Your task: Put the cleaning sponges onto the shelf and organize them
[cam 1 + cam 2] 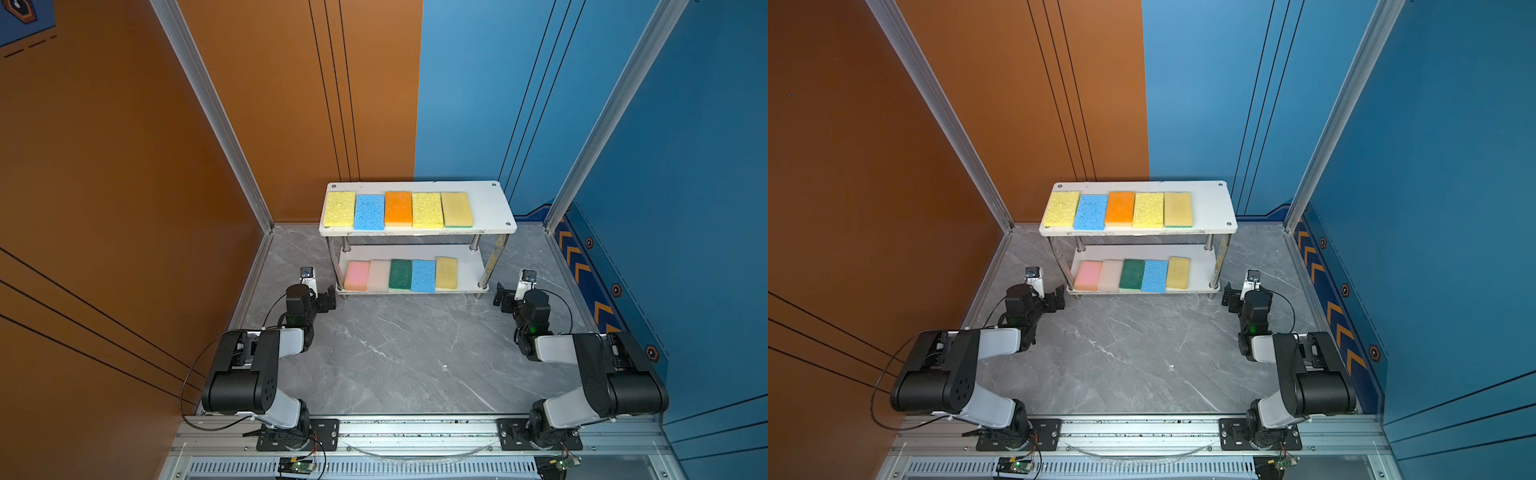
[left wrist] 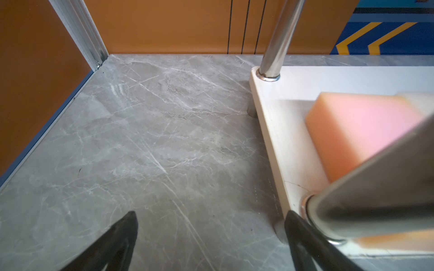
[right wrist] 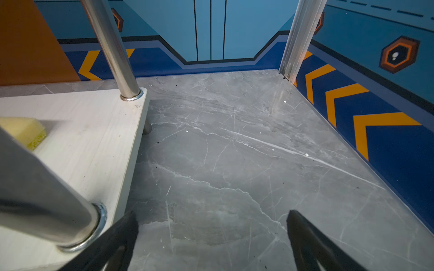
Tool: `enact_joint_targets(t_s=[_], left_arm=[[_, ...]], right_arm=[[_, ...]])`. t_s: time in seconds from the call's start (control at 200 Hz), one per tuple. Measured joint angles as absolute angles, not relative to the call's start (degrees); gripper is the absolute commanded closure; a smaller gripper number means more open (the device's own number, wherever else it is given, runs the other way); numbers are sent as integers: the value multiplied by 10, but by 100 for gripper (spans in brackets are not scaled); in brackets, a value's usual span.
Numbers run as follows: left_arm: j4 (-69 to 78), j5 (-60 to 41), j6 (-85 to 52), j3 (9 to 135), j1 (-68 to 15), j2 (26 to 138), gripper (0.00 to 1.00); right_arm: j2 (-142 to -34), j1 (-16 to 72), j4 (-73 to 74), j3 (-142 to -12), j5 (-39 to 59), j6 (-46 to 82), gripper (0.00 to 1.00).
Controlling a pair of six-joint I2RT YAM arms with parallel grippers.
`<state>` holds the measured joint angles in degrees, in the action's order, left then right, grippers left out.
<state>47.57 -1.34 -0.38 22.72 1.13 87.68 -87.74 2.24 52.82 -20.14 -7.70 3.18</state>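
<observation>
Every coloured foam sponge sits on the white two-tier shelf, so I'd pull the empty, wide-open left gripper (nine o'clock) and right gripper (three) straight back.

The shelf stands at the back of the bench. Five cleaning sponges lie side by side on its upper board, five more on the lower one. The left jaws sit just left of its front, the right jaws just right.
</observation>
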Motion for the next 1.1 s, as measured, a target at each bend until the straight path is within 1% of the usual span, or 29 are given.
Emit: enact_joint_targets(t_s=[0.23, 0.405, 0.641, 0.836, 0.966, 1.096], left_arm=[[534, -20, -1, 198, 11, 893, 2], [542, -1, -8, 199, 15, 893, 2], [543, 15, -9, 199, 11, 893, 2], [543, 20, -9, 199, 11, 893, 2], [543, 22, -9, 199, 11, 893, 2], [543, 24, -9, 199, 11, 893, 2]], right_arm=[[-880, 22, 564, -184, -77, 32, 1], [-881, 22, 621, -149, -76, 32, 0], [-908, 31, 738, -84, -76, 26, 0], [-910, 45, 782, -76, -77, 12, 0], [-910, 46, 776, -85, -87, 10, 0], [-900, 44, 701, -136, -89, 10, 0]])
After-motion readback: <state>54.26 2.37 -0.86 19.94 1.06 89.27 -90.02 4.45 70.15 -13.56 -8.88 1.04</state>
